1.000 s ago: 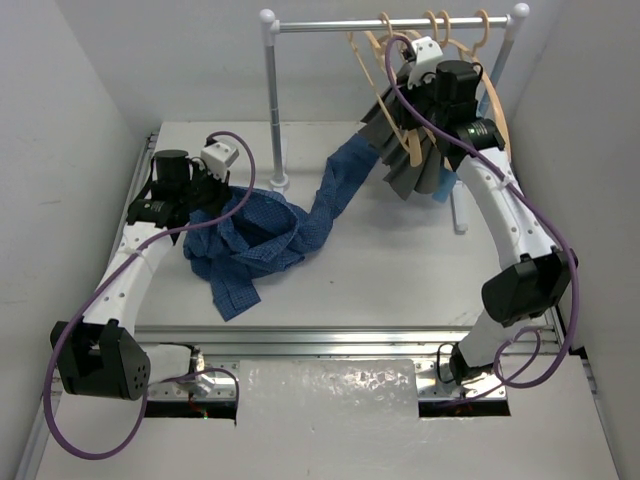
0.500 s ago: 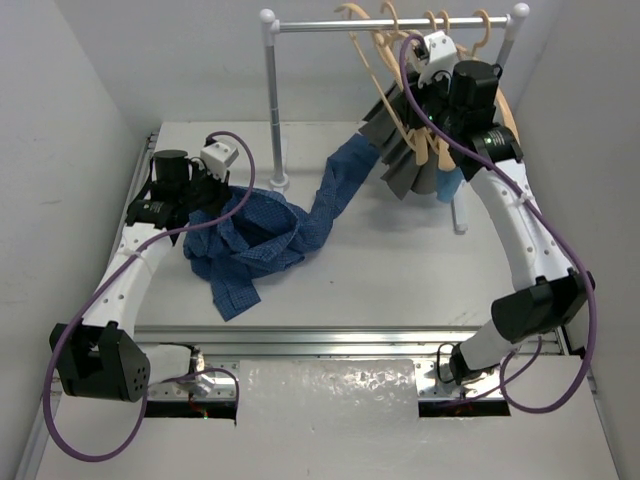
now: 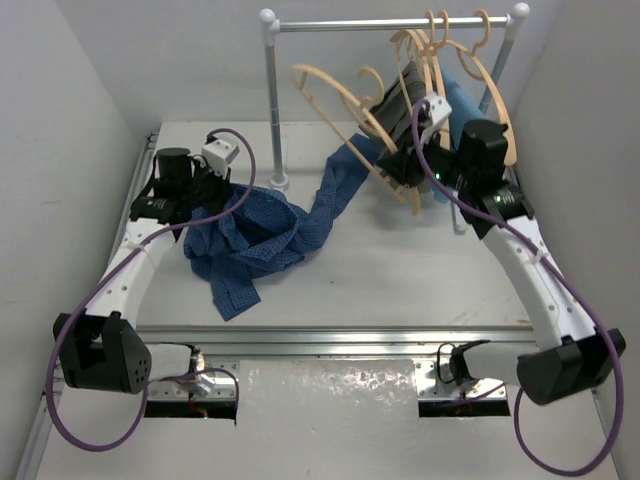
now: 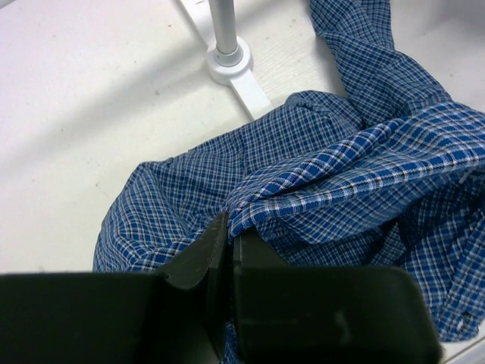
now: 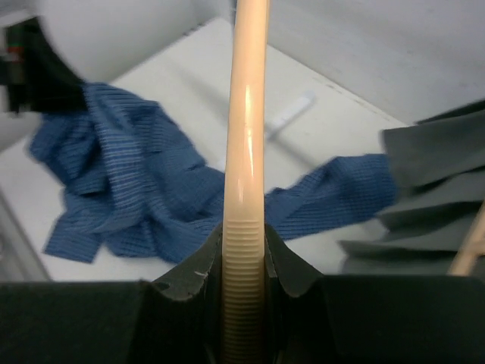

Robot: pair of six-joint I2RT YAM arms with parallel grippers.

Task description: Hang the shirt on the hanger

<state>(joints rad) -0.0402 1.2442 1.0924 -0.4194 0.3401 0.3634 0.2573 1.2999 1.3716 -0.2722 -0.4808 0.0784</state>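
Observation:
The dark blue checked shirt (image 3: 262, 235) lies crumpled on the table's left half, with one sleeve stretched toward the rack. My left gripper (image 3: 205, 192) is shut on a fold of its edge; the left wrist view shows the fabric (image 4: 356, 174) pinched between the closed fingers (image 4: 229, 227). My right gripper (image 3: 405, 165) is shut on a pale tan hanger (image 3: 330, 78), held off the rail and tilted out to the left above the sleeve. In the right wrist view the hanger's ribbed arm (image 5: 246, 152) runs up between the jaws (image 5: 244, 243), with the shirt (image 5: 114, 174) below.
A metal clothes rail (image 3: 390, 24) spans the back on a white post (image 3: 275, 110), whose foot shows in the left wrist view (image 4: 227, 61). Several more tan hangers (image 3: 470, 40), a grey pleated garment (image 3: 405, 100) and a light blue garment (image 3: 462, 100) hang at its right end. Walls close both sides.
My right arm has pulled one hanger off the rail, toward the front, away from the hanging garments. My left gripper and the shirt have stayed put.

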